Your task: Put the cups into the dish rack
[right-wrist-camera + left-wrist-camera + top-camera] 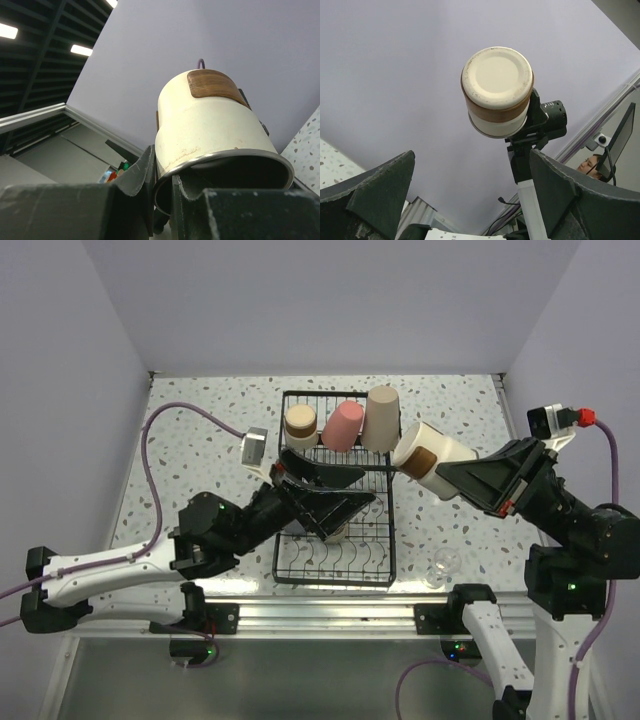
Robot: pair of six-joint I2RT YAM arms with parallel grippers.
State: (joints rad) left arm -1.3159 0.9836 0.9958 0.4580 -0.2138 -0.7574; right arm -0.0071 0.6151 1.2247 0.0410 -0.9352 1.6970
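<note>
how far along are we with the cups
Done: tan-topped cup, pink cup and tall beige cup sit at the far end of the dish rack. In hand: the right gripper holds a cream cup in the air. Left: that cup, and the clear glass on the table.

Matt cream cup (pixel 210 125), wood-grain band (pixel 212 84), shiny metal rim (pixel 225 157).

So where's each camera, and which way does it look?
Top external: high above and behind the arms, looking down on the dish rack; both arms show.
Left wrist: on the left arm, tilted up at the purple wall; its open fingers frame the bottom.
Right wrist: on the right arm, aimed upward; its fingers pinch a rim.
Shared: both wrist views show the cream cup with the brown band, which the right gripper holds.
</note>
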